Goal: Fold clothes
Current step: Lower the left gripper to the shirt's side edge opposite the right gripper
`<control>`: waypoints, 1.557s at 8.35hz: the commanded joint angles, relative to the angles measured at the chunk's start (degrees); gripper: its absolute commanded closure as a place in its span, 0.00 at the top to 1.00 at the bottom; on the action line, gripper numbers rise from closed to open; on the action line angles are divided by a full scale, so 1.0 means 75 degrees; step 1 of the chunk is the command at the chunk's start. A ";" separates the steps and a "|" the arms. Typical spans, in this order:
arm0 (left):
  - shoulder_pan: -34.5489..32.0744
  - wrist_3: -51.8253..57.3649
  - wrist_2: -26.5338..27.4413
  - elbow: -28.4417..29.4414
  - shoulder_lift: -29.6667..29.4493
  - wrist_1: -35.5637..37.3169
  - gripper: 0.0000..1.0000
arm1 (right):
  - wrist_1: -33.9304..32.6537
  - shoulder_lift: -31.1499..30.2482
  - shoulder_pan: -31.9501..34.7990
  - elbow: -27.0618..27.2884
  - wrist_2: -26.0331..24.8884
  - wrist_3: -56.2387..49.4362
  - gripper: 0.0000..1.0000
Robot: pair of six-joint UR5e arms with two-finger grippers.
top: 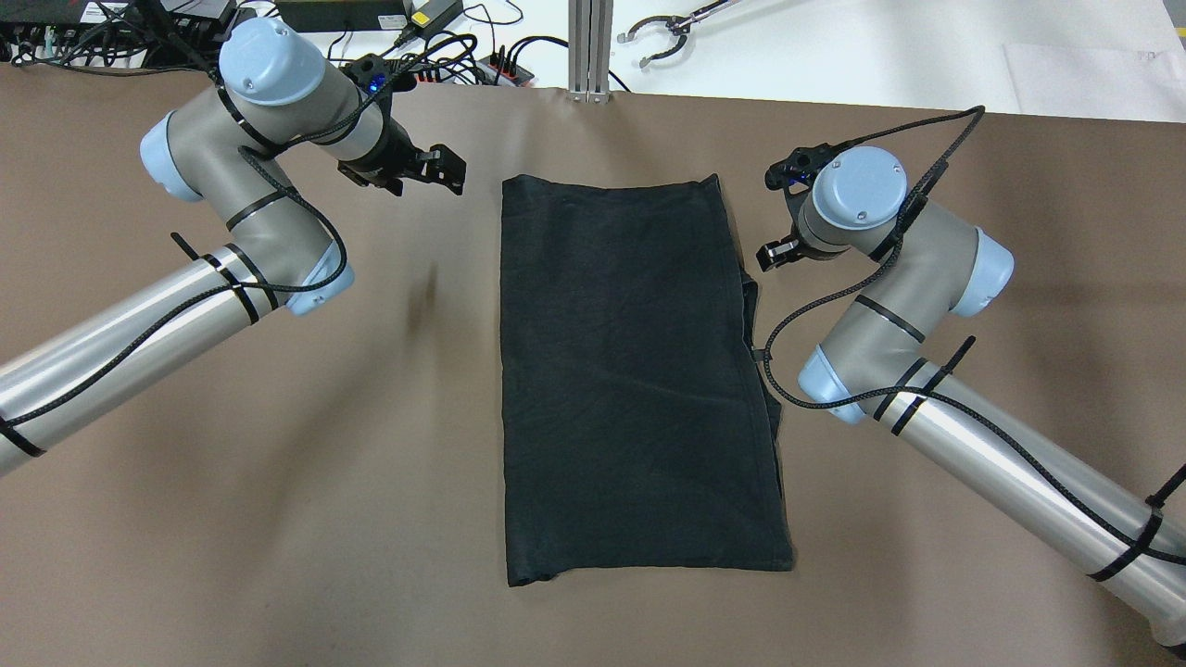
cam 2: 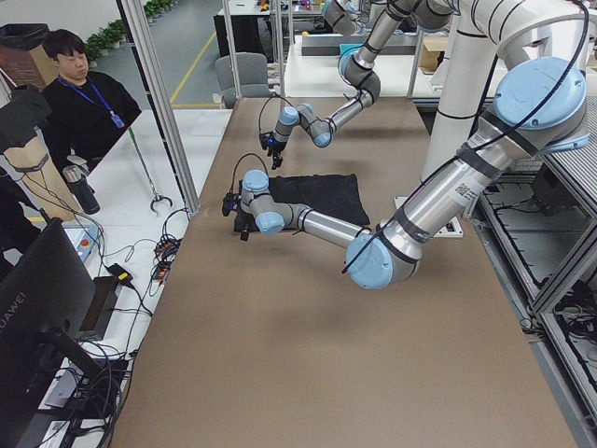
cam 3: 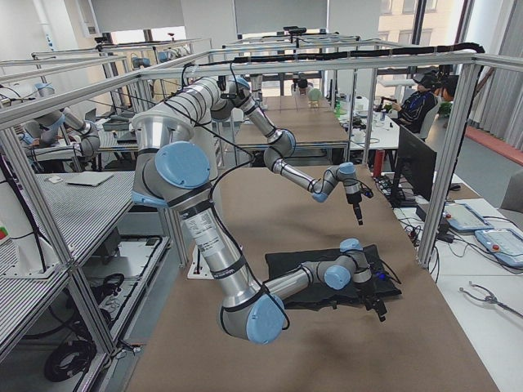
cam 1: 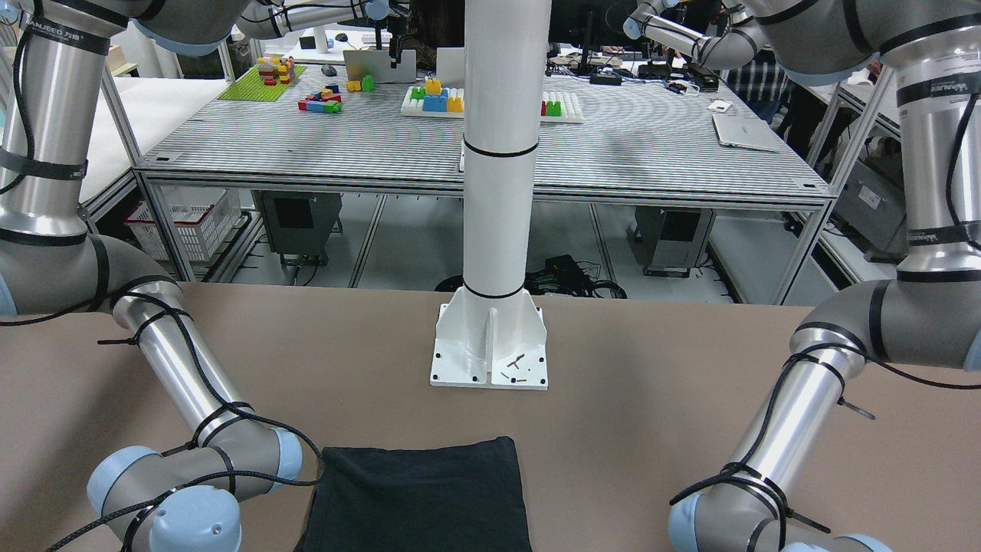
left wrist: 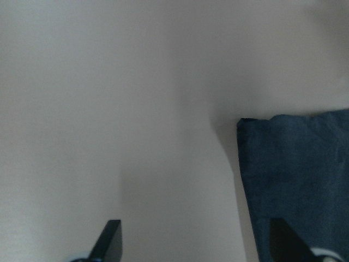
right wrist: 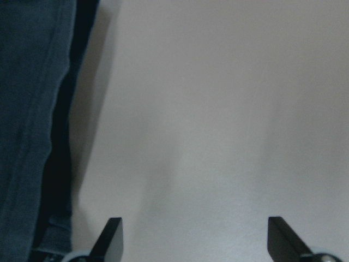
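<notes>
The clothes are one black garment (top: 630,371) lying flat on the brown table, folded into a long rectangle; its end shows in the front-facing view (cam 1: 418,498). My left gripper (top: 445,171) hovers open just left of the garment's far left corner. In the left wrist view its fingers (left wrist: 112,240) frame bare table, with the garment's corner (left wrist: 300,185) at the right. My right gripper (top: 774,255) is open beside the garment's right edge near the far corner. The right wrist view shows that edge (right wrist: 32,109) left of the empty gripper (right wrist: 196,240).
A white pillar's base plate (cam 1: 490,345) is bolted to the table at the robot's side of the garment. Cables and power strips (top: 463,56) line the far table edge. A person (cam 2: 84,93) sits beyond that edge. Bare brown table lies on both sides of the garment.
</notes>
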 commanded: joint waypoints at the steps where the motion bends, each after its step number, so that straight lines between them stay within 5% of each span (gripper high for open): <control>1: 0.0655 -0.1097 0.0002 -0.1261 0.0797 0.0003 0.95 | 0.0200 -0.0011 0.0001 0.0327 0.0424 0.1379 0.94; 3: 0.1357 -0.2130 0.0245 -0.2200 0.1278 0.0004 0.95 | 0.0283 -0.0173 0.0001 0.0840 0.0495 0.1555 0.94; 6: 0.2379 -0.2673 0.1196 -0.2262 0.1303 -0.0078 0.91 | 0.0294 -0.0198 0.0001 0.0914 0.0495 0.1545 0.94; 8: 0.2415 -0.2720 0.1197 -0.2192 0.1315 -0.0090 0.58 | 0.0306 -0.0233 0.0001 0.0914 0.0495 0.1545 0.94; 10: 0.2602 -0.2709 0.1232 -0.2180 0.1303 -0.0102 0.50 | 0.0294 -0.0280 0.0001 0.0996 0.0495 0.1533 0.94; 13: 0.2603 -0.2744 0.1267 -0.2227 0.1303 -0.0125 0.00 | 0.0294 -0.0315 0.0001 0.0996 0.0495 0.1533 0.94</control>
